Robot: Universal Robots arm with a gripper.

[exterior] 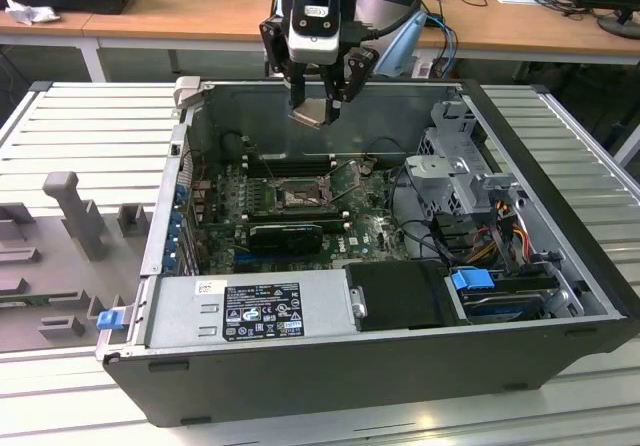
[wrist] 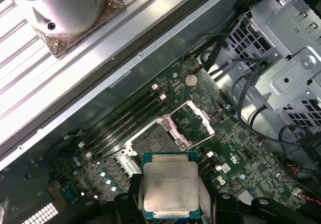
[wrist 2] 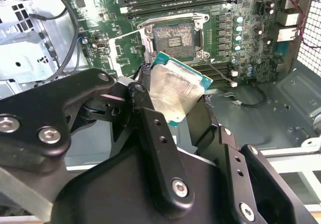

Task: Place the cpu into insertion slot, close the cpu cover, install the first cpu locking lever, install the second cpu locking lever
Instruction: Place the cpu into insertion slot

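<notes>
My gripper hangs above the open computer case, over its rear part, shut on the cpu. The cpu is a flat square chip with a pale metal top, clamped by its edges and tilted only in the second wrist view. Below it on the green motherboard lies the insertion slot, bare and uncovered. The cpu cover is swung open beside the slot, a thin frame with an open centre. The chip is well above the board, touching nothing but my fingers.
Long black memory sticks run along the slot's far side. A dark card sits nearer. A grey power supply fills the front. A drive cage with cables is at the exterior view's right. Grey fixtures stand outside the case.
</notes>
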